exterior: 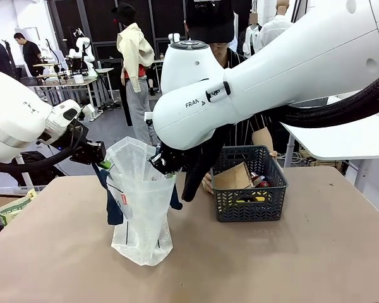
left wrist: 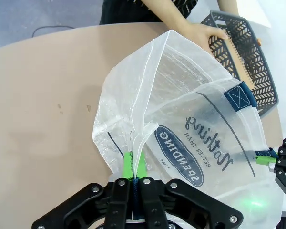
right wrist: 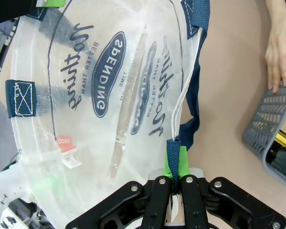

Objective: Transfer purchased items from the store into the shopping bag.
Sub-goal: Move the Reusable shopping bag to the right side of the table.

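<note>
The clear plastic navy-strapped tote (exterior: 142, 208) is held open, its rim pinched by left fingers (left wrist: 127, 164) and right fingers (right wrist: 183, 162). Packaged goods (exterior: 232, 178) are seen in the dark grey lattice basket (exterior: 249, 211); transfer is judged unstarted.

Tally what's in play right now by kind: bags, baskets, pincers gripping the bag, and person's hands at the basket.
Shopping bag: 1
Basket: 1
Pincers shut on the bag: 2, the left pincer and the right pincer
Person's hands at the basket: 2
Total: 6
</note>
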Action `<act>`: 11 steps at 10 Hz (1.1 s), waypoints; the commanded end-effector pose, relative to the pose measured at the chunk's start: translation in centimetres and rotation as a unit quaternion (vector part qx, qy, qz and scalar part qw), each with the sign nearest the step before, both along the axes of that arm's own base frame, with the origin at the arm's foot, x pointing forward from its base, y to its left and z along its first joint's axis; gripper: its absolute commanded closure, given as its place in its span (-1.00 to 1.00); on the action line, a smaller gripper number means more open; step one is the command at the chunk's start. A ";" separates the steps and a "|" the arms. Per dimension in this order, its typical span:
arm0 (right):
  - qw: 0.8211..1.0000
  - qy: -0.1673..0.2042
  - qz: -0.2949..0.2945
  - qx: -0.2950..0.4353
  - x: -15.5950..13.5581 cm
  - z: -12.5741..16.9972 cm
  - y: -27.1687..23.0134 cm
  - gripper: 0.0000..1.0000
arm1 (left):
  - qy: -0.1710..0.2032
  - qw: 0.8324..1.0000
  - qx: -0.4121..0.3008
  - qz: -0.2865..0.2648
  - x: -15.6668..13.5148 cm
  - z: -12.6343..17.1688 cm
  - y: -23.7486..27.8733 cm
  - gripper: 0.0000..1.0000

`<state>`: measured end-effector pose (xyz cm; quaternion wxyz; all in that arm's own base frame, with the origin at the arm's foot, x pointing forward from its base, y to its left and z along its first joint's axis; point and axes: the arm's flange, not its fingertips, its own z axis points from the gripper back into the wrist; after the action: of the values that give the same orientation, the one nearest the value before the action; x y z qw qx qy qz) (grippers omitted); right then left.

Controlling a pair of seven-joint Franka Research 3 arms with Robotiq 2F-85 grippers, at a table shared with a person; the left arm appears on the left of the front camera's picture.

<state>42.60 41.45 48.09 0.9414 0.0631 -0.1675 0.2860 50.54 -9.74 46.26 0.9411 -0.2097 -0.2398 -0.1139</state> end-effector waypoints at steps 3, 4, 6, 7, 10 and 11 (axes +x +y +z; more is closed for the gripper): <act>1.000 -0.001 -0.002 0.001 -0.1 0.2 -0.2 1.00 | -0.003 1.000 0.000 0.002 -0.3 0.1 0.2 1.00; 1.000 -0.001 -0.002 0.001 -0.1 0.2 -0.2 1.00 | -0.003 1.000 0.000 0.002 -0.3 0.1 0.2 1.00; 1.000 -0.001 -0.002 0.001 -0.1 0.2 -0.2 1.00 | -0.003 1.000 0.000 0.002 -0.3 0.1 0.2 1.00; 1.000 -0.001 -0.002 0.001 -0.1 0.2 -0.2 1.00 | -0.003 1.000 0.000 0.002 -0.3 0.1 0.2 1.00; 1.000 -0.001 -0.002 0.001 -0.1 0.2 -0.2 1.00 | -0.003 1.000 0.000 0.002 -0.3 0.1 0.2 1.00; 1.000 -0.001 -0.002 0.001 -0.1 0.2 -0.2 1.00 | -0.003 1.000 0.000 0.002 -0.3 0.1 0.2 1.00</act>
<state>42.60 41.45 48.09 0.9414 0.0631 -0.1675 0.2860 50.53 -9.73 46.26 0.9411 -0.2097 -0.2398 -0.1139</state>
